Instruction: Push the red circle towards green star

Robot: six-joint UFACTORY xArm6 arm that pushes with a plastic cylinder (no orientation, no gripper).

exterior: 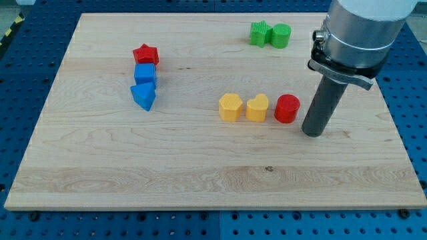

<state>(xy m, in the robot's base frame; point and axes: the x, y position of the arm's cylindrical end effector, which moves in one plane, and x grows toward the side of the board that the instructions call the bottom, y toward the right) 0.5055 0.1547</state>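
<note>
The red circle point(287, 109) lies right of centre on the wooden board. The green star point(260, 33) sits near the view's top, touching a green circle point(281, 35) on its right. My tip point(311, 132) rests on the board just to the right of and slightly below the red circle, a small gap apart. The green star is well above the red circle and a little to its left.
A yellow heart point(257, 108) sits next to the red circle's left, with a yellow hexagon point(230, 107) beside it. At the left, a red star point(145, 55), a blue cube point(145, 73) and a blue triangle point(143, 96) form a column. The board's right edge point(393, 113) is near.
</note>
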